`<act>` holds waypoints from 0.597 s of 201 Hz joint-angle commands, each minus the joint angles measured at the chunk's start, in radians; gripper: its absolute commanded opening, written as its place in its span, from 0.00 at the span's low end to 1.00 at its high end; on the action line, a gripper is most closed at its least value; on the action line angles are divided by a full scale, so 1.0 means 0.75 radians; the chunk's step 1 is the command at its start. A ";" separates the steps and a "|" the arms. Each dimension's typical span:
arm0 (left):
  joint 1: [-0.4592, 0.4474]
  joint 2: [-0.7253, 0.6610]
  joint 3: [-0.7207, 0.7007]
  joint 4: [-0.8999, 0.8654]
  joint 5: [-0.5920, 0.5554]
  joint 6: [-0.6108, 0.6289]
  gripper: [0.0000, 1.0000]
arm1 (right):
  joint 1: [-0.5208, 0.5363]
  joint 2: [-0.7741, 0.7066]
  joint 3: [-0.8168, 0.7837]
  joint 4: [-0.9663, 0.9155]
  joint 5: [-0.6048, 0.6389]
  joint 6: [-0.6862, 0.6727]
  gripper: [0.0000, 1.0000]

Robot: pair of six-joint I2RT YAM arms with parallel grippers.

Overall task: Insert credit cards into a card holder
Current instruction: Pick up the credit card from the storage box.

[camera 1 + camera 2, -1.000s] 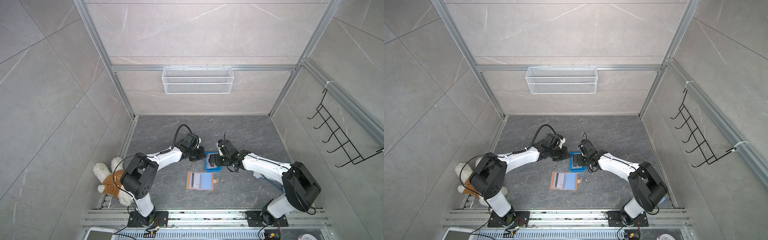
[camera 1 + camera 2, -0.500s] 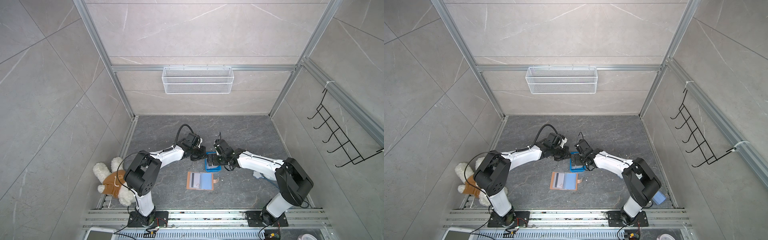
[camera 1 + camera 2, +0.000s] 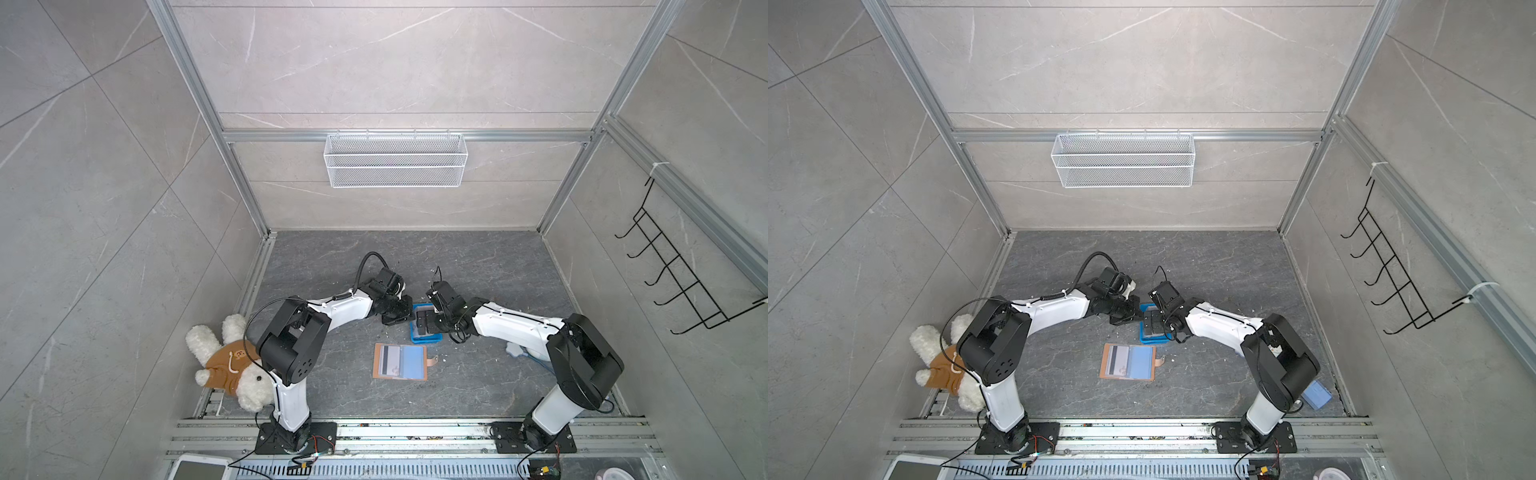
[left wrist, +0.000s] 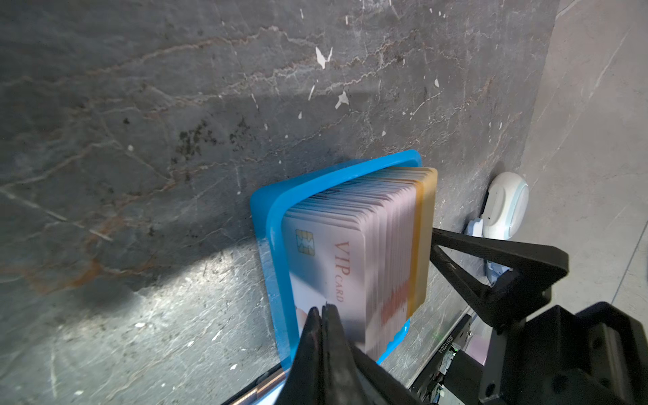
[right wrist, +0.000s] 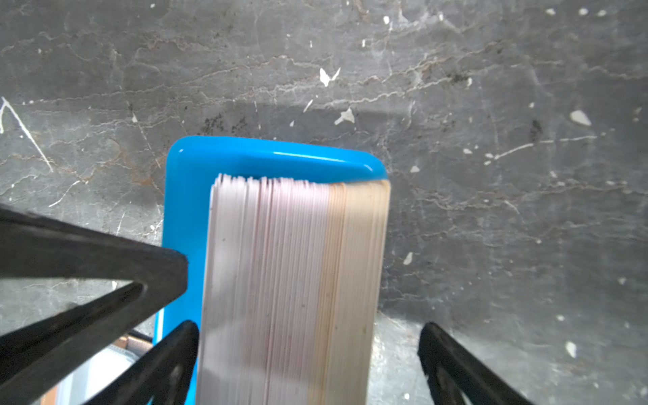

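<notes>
A thick stack of pale pink credit cards (image 5: pixel 280 280) stands on edge in a small blue tray (image 5: pixel 266 154), with several yellowish ones at one end. My right gripper (image 5: pixel 308 354) is open and straddles the stack. My left gripper (image 4: pixel 322 309) is shut, its tips in front of the "VIP" front card (image 4: pixel 326 252), by the tray wall; I see no card between its fingers. In both top views the tan card holder (image 3: pixel 415 376) (image 3: pixel 1146 376) lies open in front of the tray, a dark-striped card (image 3: pixel 388 359) in its left sleeve.
A plush toy (image 3: pixel 232 361) lies by the left arm's base. A white device (image 4: pixel 505 207) sits beyond the tray, by the right arm. A small blue box (image 3: pixel 1316 395) lies near the right wall. A wire basket (image 3: pixel 395 166) and a black hook rack (image 3: pixel 681 282) hang on the walls.
My left gripper has edged toward the blue tray and closed the last bit. The right arm's elbow has drawn inward, while its gripper stays open over the cards.
</notes>
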 commanded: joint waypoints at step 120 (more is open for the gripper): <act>-0.021 0.078 0.077 -0.079 0.015 0.023 0.00 | 0.010 -0.069 0.059 -0.126 0.125 -0.012 0.98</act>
